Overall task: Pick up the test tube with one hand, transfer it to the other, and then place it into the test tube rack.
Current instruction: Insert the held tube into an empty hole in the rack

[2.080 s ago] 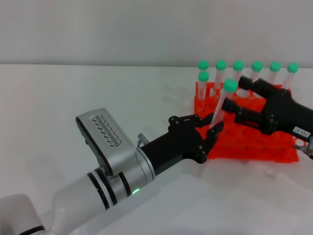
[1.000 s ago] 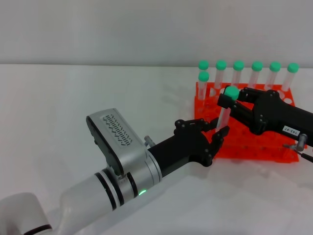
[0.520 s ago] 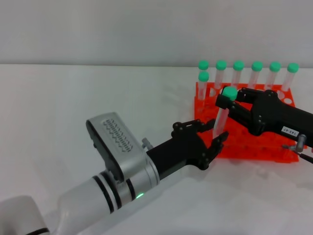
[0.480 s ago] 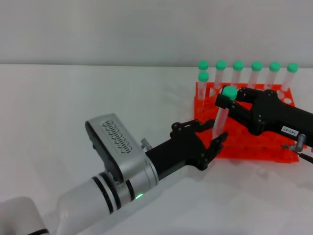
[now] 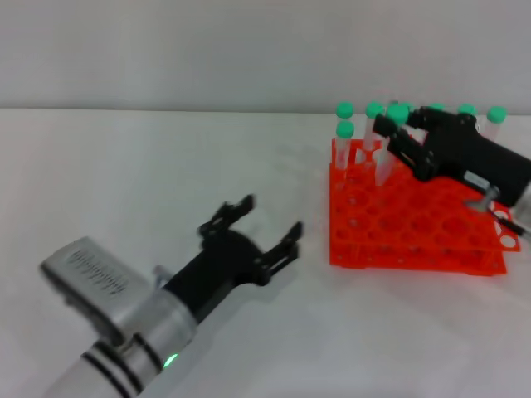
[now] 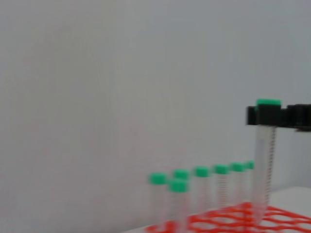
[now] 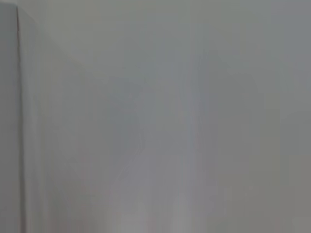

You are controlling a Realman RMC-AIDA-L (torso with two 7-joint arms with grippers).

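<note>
The test tube [image 5: 390, 145], clear with a green cap, hangs near upright in my right gripper [image 5: 392, 137], the black one, which is shut on it just under the cap. Its lower end is over the back-left holes of the orange-red rack [image 5: 415, 232]. My left gripper [image 5: 270, 217], on the silver arm, is open and empty above the table, well left of the rack. The left wrist view shows the held tube [image 6: 262, 165], the black fingers [image 6: 297, 116] at its cap, and the rack top [image 6: 228, 221].
Several other green-capped tubes [image 5: 344, 133] stand along the rack's back row and left edge, also shown in the left wrist view [image 6: 201, 187]. The white table [image 5: 124, 182] spreads left of the rack. The right wrist view shows only a plain grey surface.
My left gripper has let go of the tube and drawn back to the left and toward me, fingers spread. My right gripper has carried the tube back over the rack's rear.
</note>
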